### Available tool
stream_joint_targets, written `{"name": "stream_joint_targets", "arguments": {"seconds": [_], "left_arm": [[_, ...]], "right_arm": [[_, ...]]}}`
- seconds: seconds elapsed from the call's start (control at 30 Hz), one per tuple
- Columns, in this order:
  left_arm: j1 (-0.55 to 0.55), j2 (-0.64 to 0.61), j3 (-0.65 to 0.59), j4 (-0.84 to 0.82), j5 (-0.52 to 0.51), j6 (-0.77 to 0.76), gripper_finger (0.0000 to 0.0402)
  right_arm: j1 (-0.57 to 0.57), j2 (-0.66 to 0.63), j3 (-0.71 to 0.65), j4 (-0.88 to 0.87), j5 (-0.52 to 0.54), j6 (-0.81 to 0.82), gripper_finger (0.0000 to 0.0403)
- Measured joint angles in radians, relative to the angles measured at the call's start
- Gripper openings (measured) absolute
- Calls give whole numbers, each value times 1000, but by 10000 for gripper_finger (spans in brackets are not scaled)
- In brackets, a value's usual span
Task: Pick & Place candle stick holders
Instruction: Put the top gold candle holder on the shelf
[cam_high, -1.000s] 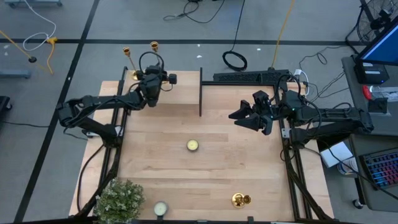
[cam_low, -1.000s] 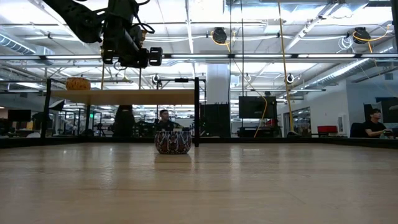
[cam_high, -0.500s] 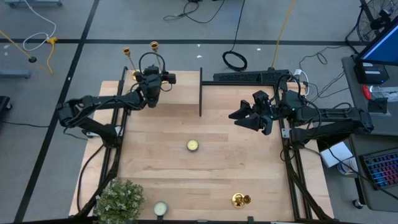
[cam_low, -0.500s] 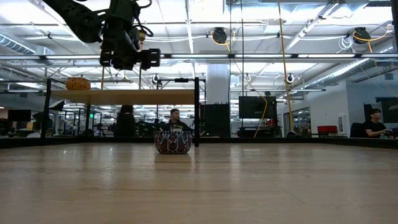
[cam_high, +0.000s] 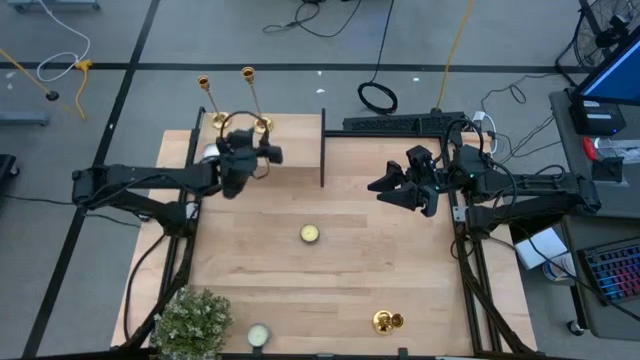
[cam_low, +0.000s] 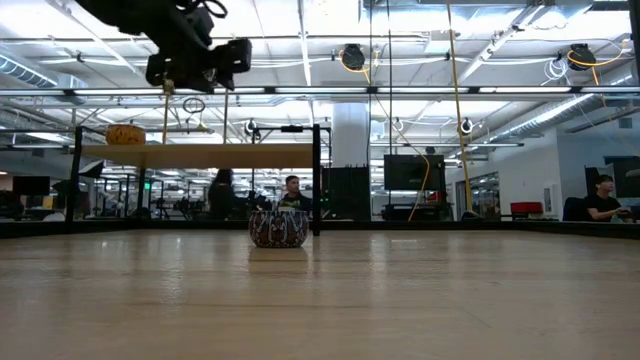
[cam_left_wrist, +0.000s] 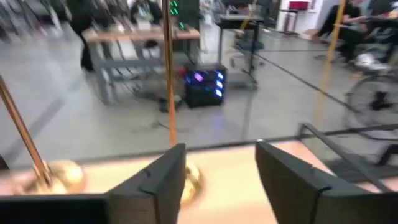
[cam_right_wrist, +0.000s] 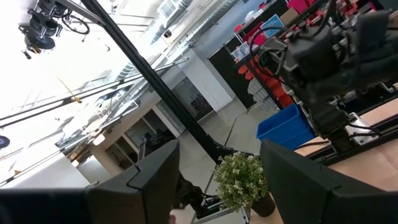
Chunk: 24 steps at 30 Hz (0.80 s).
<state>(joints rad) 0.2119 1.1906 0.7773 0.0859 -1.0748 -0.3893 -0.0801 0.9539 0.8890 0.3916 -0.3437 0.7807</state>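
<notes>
At the counter's (cam_high: 330, 260) far left corner, seen from above, two candlesticks (cam_high: 258, 122) stood upright, with the left claw (cam_high: 236, 165) just in front of them, released and empty; a third holder (cam_high: 387, 321) sat at the near edge, and the right claw (cam_high: 385, 186) waited, open. In the left wrist view, open fingers (cam_left_wrist: 158, 180) framed empty space, with one stem (cam_left_wrist: 168, 74) behind the left finger's tip.

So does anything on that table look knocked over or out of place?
One gold candlestick at the near edge stands upright, as do two others at the far left corner. Nothing looks spilled or broken.
</notes>
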Motion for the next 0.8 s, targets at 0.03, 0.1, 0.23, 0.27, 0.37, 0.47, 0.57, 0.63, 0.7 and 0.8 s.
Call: {"name": "stream_joint_targets", "arguments": {"seconds": [0.03,0.1,0.23,0.27,0.37,0.47,0.57,0.63,0.7,0.8], "left_arm": [[-17,-7,0,-46,10,-71,175],[-35,-14,0,-139,49,-196,133],[-35,-15,0,-236,145,-314,23],[-27,-15,0,-241,164,-321,13],[6,-15,0,-241,192,-329,4],[60,-15,0,-237,219,-332,3],[133,-15,0,-191,307,-317,3],[190,-13,0,-154,392,-286,2],[248,4,0,-137,467,-289,2],[324,21,-1,-185,546,-366,2]], "right_arm": [[0,0,0,0,-1,0,222],[0,0,0,0,-2,0,222],[0,0,0,0,-2,-15,222],[0,0,0,0,-2,-22,222],[0,0,0,0,-1,-44,222],[0,0,0,1,0,-58,222],[-6,0,0,20,0,-60,222],[-14,0,1,25,0,-60,222],[-25,0,1,23,0,-60,222],[-33,0,1,23,0,-60,222]]}}
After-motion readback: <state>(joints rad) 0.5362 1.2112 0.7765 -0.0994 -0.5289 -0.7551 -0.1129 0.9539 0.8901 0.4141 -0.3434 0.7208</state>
